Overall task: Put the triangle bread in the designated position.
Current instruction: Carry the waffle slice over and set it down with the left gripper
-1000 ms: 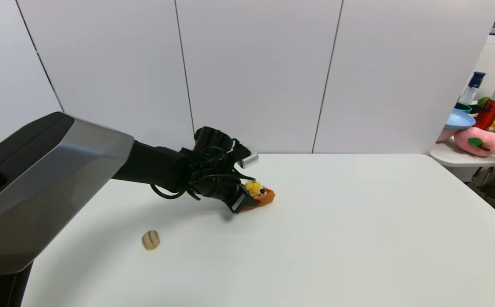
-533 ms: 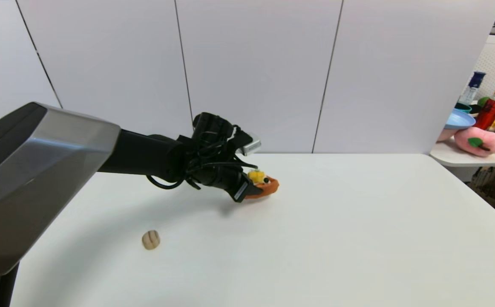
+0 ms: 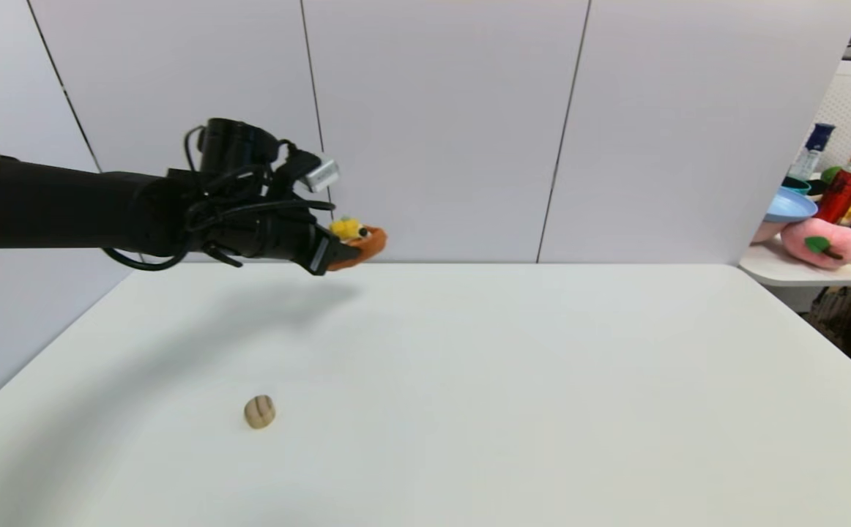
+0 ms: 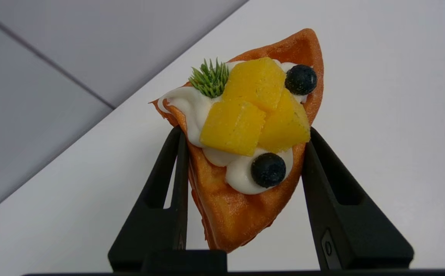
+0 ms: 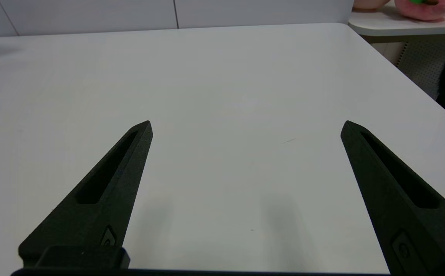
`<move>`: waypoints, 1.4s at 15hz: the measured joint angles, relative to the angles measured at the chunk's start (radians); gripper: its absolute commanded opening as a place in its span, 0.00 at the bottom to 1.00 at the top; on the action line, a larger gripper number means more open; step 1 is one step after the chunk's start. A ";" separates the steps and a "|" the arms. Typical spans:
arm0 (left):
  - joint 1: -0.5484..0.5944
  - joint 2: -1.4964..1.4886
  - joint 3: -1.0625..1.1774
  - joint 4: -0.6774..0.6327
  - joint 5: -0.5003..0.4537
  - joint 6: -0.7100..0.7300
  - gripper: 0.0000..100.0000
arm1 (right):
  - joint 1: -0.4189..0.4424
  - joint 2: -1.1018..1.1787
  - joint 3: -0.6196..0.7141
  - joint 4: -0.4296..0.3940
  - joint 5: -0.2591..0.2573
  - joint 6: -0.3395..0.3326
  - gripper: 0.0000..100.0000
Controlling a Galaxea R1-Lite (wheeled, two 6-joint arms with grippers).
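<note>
Lifted off the worktop [image 3: 469, 380] and carried up-left since a second ago: triangle bread [image 4: 245, 153], clenched in left tool [image 3: 337, 252]; placement still pending.

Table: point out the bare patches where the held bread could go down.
The left gripper holds the triangle bread above the table's far left. Everything right of the beige ridged lump is bare, up to the far edge. The right gripper hangs open, off to the right.

Matt grainy triangle bread [image 4: 241, 207] over smooth matt table [image 4: 379, 96]
</note>
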 measured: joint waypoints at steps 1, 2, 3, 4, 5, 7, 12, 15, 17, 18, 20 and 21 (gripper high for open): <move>0.042 -0.029 0.022 0.002 0.003 -0.002 0.00 | 0.000 0.000 0.000 0.000 0.000 0.000 1.00; 0.082 -0.059 0.044 0.014 0.004 -0.008 0.00 | 0.000 0.000 0.000 0.000 0.000 0.000 1.00; 0.120 -0.092 0.066 0.038 0.006 -0.018 0.00 | 0.000 0.000 0.000 0.000 0.000 0.000 1.00; 0.148 -0.123 0.087 0.073 0.012 -0.030 0.00 | 0.000 0.000 0.000 0.000 0.000 0.000 1.00; 0.173 -0.153 0.106 0.116 0.033 -0.044 0.00 | 0.000 0.000 0.000 0.000 0.000 0.000 1.00; 0.209 -0.210 0.137 0.213 0.118 -0.059 0.00 | 0.000 0.000 0.000 0.000 0.000 0.000 1.00; 0.246 -0.315 0.244 0.386 0.178 -0.145 0.00 | 0.000 0.000 0.000 0.000 0.000 0.000 1.00; 0.256 -0.357 0.360 0.350 0.176 -0.171 0.00 | 0.000 0.000 0.000 0.000 0.000 0.000 1.00; 0.257 -0.374 0.454 0.264 0.175 -0.173 0.00 | 0.000 0.000 0.000 0.000 0.000 0.000 1.00; 0.258 -0.383 0.508 0.205 0.175 -0.176 0.00 | 0.000 0.000 0.000 0.000 0.000 0.000 1.00; 0.258 -0.396 0.599 0.095 0.174 -0.188 0.00 | 0.000 0.000 0.000 0.000 0.000 0.000 1.00; 0.258 -0.401 0.640 0.047 0.174 -0.193 0.00 | 0.000 0.000 0.000 0.000 0.001 0.000 1.00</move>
